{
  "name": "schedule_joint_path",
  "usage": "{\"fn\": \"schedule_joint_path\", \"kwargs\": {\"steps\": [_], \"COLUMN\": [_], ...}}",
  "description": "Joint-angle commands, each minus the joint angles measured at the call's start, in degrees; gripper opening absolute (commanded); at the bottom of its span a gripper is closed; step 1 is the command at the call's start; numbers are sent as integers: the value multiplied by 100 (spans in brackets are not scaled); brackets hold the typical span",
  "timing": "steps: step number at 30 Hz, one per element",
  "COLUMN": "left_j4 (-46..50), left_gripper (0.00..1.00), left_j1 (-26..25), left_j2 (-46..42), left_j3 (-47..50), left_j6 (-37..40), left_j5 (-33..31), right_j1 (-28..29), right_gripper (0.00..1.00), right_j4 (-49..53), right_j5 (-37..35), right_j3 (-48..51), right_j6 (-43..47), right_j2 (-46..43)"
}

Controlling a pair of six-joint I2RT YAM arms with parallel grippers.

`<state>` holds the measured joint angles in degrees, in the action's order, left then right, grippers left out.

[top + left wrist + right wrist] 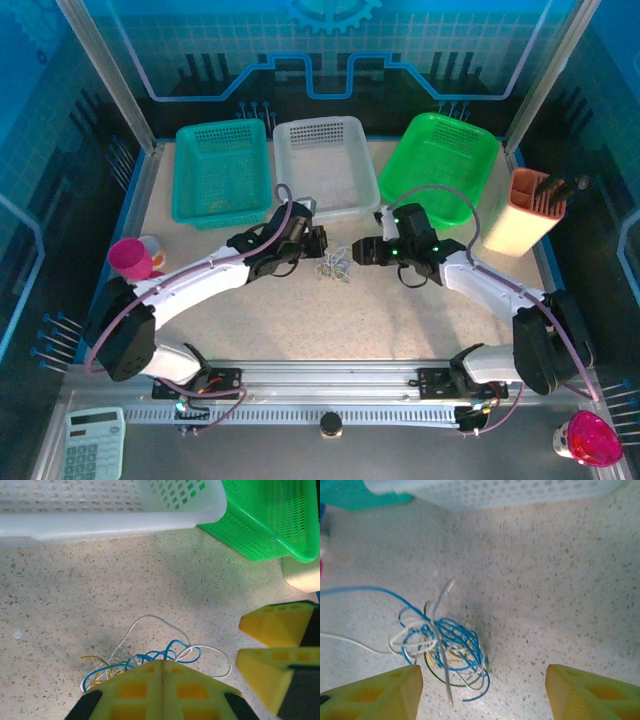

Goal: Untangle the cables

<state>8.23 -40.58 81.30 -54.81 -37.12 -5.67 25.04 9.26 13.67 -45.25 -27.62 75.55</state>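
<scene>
The cables (335, 264) form one small tangle of thin blue, white and yellow-green wires on the speckled table, between the two grippers. My left gripper (318, 244) is just left of the tangle. In the left wrist view its yellow fingers (162, 667) are pressed shut, and the blue and white loops (165, 655) come out at their tips. My right gripper (485, 695) is open and wide apart, with the tangle (445, 647) lying on the table below and to the left of its fingertips. One blue wire (365, 589) runs stretched out to the left.
A teal basket (222, 170), a white basket (322, 165) and a green basket (440, 165) line the back. An orange holder (525, 210) stands at the right and a pink cup (130, 258) at the left. A calculator (92, 445) lies at the near left.
</scene>
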Motion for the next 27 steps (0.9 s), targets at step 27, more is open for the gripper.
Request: {"fn": "schedule_joint_path", "kwargs": {"steps": [27], "left_j4": [-703], "left_gripper": [0], "left_j1": [-39], "left_j2": [-35], "left_j3": [-19], "left_j6": [364], "left_j5": [1015], "right_j1": [19], "right_gripper": [59], "right_j4": [-762], "right_j5": [1291], "right_j3": [-554], "right_j6": [1593], "right_j2": [814]}}
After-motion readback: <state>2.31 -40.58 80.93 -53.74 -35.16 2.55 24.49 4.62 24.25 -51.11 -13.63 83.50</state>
